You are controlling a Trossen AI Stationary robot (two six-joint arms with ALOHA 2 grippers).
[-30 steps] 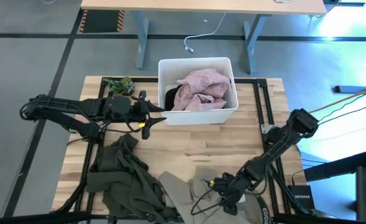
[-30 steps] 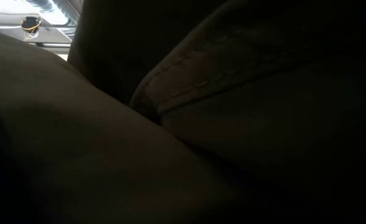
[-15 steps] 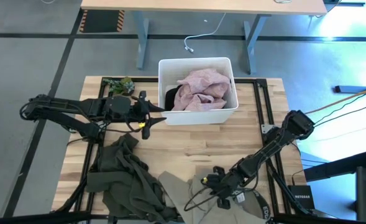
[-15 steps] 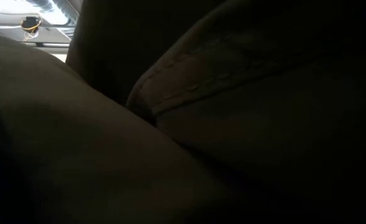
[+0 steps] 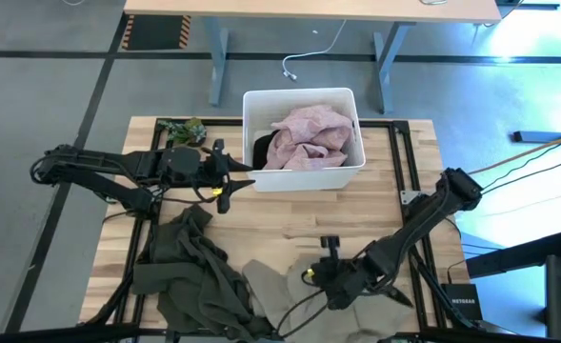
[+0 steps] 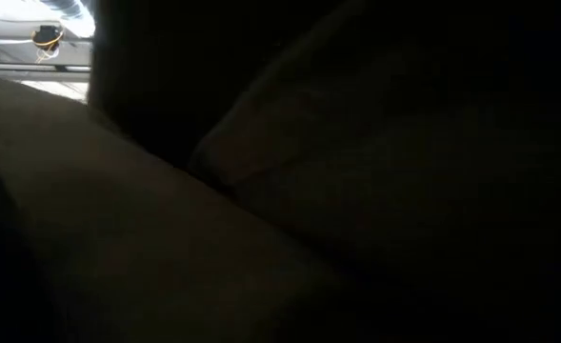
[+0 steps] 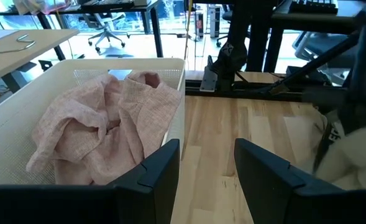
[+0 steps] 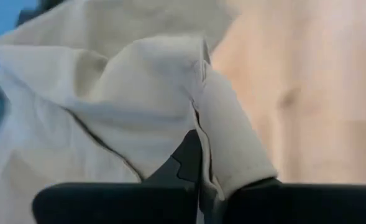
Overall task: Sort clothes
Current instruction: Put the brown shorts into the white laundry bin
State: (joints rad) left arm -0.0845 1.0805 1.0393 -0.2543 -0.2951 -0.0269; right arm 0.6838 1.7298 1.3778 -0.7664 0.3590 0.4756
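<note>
Your right hand (image 5: 326,276) is rising over the near part of the tabletop (image 5: 375,205), and its fingers are clenched on a fold of the beige garment (image 5: 294,291). In the right wrist view that beige cloth (image 8: 127,106) is bunched and pinched between the dark fingers, draping over them on both sides. The rest of the garment lies spread along the near edge, touching the olive-green garments (image 5: 190,272), which are heaped on the near left part of the tabletop.

Your left hand (image 5: 225,176) hangs just beside the left wall of the white bin (image 5: 304,171), with its fingers released and nothing between them. In the left wrist view you see its two dark fingers (image 7: 158,171) apart, with bare wood between them and the bin wall (image 7: 176,112) next to them.

The pale pink garment (image 5: 307,138) lies crumpled inside the bin, and a black garment (image 5: 262,149) shows beneath it at the bin's left side. A small green clump (image 5: 183,129) lies at the far left corner of the tabletop. The low view is covered by dark cloth pressed close to the camera.
</note>
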